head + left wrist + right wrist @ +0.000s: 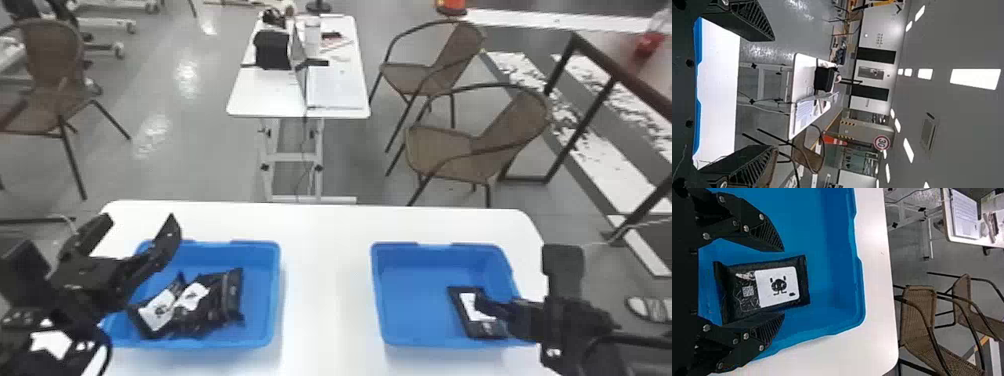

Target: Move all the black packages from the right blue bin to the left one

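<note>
Centre the right gripper (783,282) before closing on the last black package (777,288) in the right blue bin (844,266).
Its fingers stand wide around the pouch, gripping nothing; an even squeeze across both long edges, then a lift clear of the rim, should suit it. The right arm reaches low over the bin's outer side; the left gripper (774,94), spread and empty, waits above the left bin's (276,300) outer side.

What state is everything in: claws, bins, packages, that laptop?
Left claw: open, nothing between its fingers.
Right claw: open, fingers on either side of the lone package.
Left bin: holding heaped black packages.
Right bin: holding one package.
Lone package: lying flat, label up.
Laptop: open.
</note>
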